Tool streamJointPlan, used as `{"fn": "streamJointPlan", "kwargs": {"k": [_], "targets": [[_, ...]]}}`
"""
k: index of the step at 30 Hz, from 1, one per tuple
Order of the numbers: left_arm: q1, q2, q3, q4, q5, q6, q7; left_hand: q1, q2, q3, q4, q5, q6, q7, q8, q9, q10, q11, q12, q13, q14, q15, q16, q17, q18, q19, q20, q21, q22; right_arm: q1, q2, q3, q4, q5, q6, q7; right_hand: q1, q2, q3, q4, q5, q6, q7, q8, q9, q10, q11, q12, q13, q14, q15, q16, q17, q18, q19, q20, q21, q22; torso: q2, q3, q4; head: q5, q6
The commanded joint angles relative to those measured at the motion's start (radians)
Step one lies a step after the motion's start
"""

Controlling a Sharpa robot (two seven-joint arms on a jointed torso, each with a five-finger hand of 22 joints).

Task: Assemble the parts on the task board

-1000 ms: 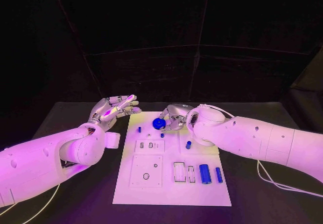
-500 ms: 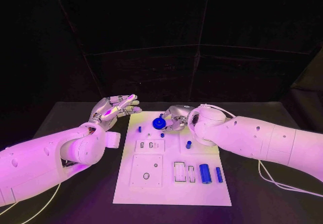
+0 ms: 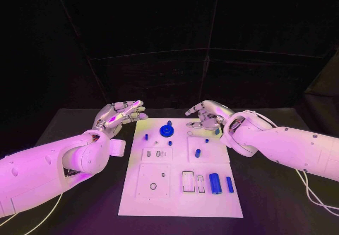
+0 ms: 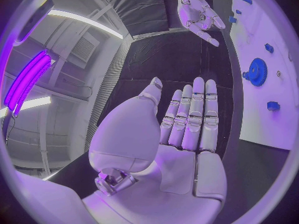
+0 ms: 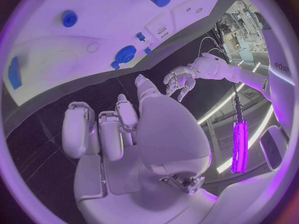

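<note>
Both empty, the left hand [image 3: 121,114] spread and the right hand [image 3: 207,116] loosely curled flank the blue gear [image 3: 166,130] at the task board's [image 3: 180,203] twelve o'clock, seemingly light, rigid plastic, best pinched by its rim.

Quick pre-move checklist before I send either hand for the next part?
1. Right hand empty: ok, fingers loosely curled, holding nothing.
2. Left hand empty: ok, fingers extended, palm bare in its wrist view.
3. Blue gear free of both hands: ok, on the board's far end.
4. Gear fully seated: cannot tell.
5. Loose parts reachable: ok, two blue cylinders lie on the board's near right.
6. Board unobstructed: no, the right hand is over its far right corner.
</note>
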Motion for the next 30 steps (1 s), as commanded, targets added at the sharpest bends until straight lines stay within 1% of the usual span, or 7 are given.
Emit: {"fn": "streamJointPlan", "kwargs": {"k": [1, 3, 6, 13, 17, 23, 30], "targets": [[0.002, 0.000, 0.001, -0.001, -0.005, 0.001, 0.003, 0.000, 0.009, 0.000, -0.009, 0.000, 0.008, 0.002, -0.005, -0.001, 0.004, 0.003, -0.007, -0.001, 0.001, 0.007, -0.007, 0.002, 0.014, 0.009, 0.000, -0.005, -0.003, 0.003, -0.042, 0.000, 0.014, 0.154, -0.014, 0.112, 0.016, -0.009, -0.004, -0.015, -0.009, -0.030, 0.002, -0.012, -0.004, -0.014, 0.001, -0.016, -0.010, 0.077, 0.010, 0.006, 0.123, -0.013, -0.003, 0.008, -0.005, -0.001, -0.001, 0.0016, -0.0047, -0.009, 0.000], [0.002, 0.003, 0.001, -0.002, -0.005, 0.001, 0.003, 0.002, 0.010, 0.000, -0.011, 0.000, 0.009, 0.002, -0.005, -0.001, 0.004, 0.003, -0.007, -0.001, 0.001, 0.007, -0.008, 0.002, 0.014, 0.009, 0.000, -0.006, -0.003, 0.003, -0.077, 0.000, 0.019, 0.168, 0.013, 0.137, 0.029, -0.010, -0.003, -0.026, -0.019, -0.016, 0.001, -0.009, -0.002, -0.018, 0.000, -0.021, -0.014, 0.078, 0.010, 0.008, 0.129, -0.013, -0.002, 0.009, -0.005, 0.001, 0.000, 0.0012, -0.0005, -0.022, -0.002], [0.002, 0.009, 0.001, -0.003, -0.005, 0.004, 0.003, 0.002, 0.010, 0.000, -0.011, 0.000, 0.009, 0.002, -0.005, -0.001, 0.004, 0.003, -0.007, -0.001, 0.001, 0.007, -0.008, 0.002, 0.014, 0.009, 0.000, -0.006, -0.003, 0.002, -0.121, 0.000, 0.015, 0.179, 0.039, 0.162, 0.046, -0.011, -0.002, -0.041, -0.024, 0.016, -0.001, 0.000, 0.003, -0.015, -0.002, -0.019, -0.013, 0.079, 0.009, 0.010, 0.133, -0.014, 0.000, 0.009, -0.002, 0.006, -0.001, 0.0030, 0.0004, -0.038, 0.008], [0.001, 0.017, 0.000, -0.007, -0.005, 0.012, 0.004, 0.002, 0.010, 0.000, -0.012, 0.000, 0.009, 0.001, -0.005, -0.001, 0.004, 0.003, -0.008, -0.001, 0.001, 0.006, -0.008, 0.003, 0.014, 0.010, 0.000, -0.006, -0.003, -0.004, -0.170, -0.001, -0.044, 0.175, 0.060, 0.188, 0.055, -0.017, -0.007, -0.054, -0.023, 0.042, -0.004, 0.012, 0.006, -0.016, -0.003, -0.022, -0.016, 0.078, 0.008, 0.008, 0.129, -0.013, -0.003, 0.009, -0.004, 0.001, 0.002, 0.0061, -0.0051, -0.049, 0.008], [0.001, 0.019, -0.002, -0.009, -0.005, 0.018, 0.004, 0.002, 0.010, 0.000, -0.012, 0.000, 0.009, 0.001, -0.005, -0.001, 0.005, 0.003, -0.008, -0.001, 0.001, 0.006, -0.008, 0.003, 0.014, 0.010, 0.000, -0.006, -0.003, -0.024, -0.178, -0.001, -0.078, 0.169, 0.071, 0.191, 0.054, -0.019, -0.010, -0.055, -0.024, 0.046, -0.006, 0.013, 0.006, -0.017, -0.005, -0.024, -0.017, 0.078, 0.007, 0.007, 0.128, -0.012, -0.005, 0.009, -0.006, -0.003, -0.001, 0.0009, 0.0005, -0.056, 0.008], [0.001, 0.022, -0.004, -0.012, -0.005, 0.023, 0.005, 0.002, 0.010, 0.000, -0.012, 0.000, 0.009, 0.001, -0.005, -0.001, 0.005, 0.003, -0.008, -0.001, 0.001, 0.006, -0.008, 0.003, 0.014, 0.010, 0.000, -0.006, -0.003, -0.052, -0.167, -0.001, -0.121, 0.148, 0.092, 0.180, 0.050, -0.023, -0.016, -0.056, -0.029, 0.039, -0.003, 0.009, 0.003, -0.020, -0.004, -0.029, -0.021, 0.077, 0.007, 0.006, 0.126, -0.011, -0.008, 0.008, -0.009, -0.008, 0.000, 0.0019, 0.0010, -0.054, 0.005], [0.000, 0.024, -0.006, -0.016, -0.005, 0.025, 0.004, 0.002, 0.010, 0.000, -0.012, 0.000, 0.009, 0.001, -0.005, -0.001, 0.005, 0.003, -0.008, -0.001, 0.001, 0.006, -0.008, 0.003, 0.014, 0.010, 0.000, -0.006, -0.003, -0.073, -0.143, -0.001, -0.158, 0.132, 0.118, 0.169, 0.047, -0.024, -0.019, -0.056, -0.030, 0.035, -0.002, 0.006, 0.002, -0.021, -0.002, -0.030, -0.022, 0.077, 0.007, 0.006, 0.126, -0.010, -0.010, 0.008, -0.011, -0.012, 0.000, -0.0005, 0.0021, -0.054, 0.000]]}}
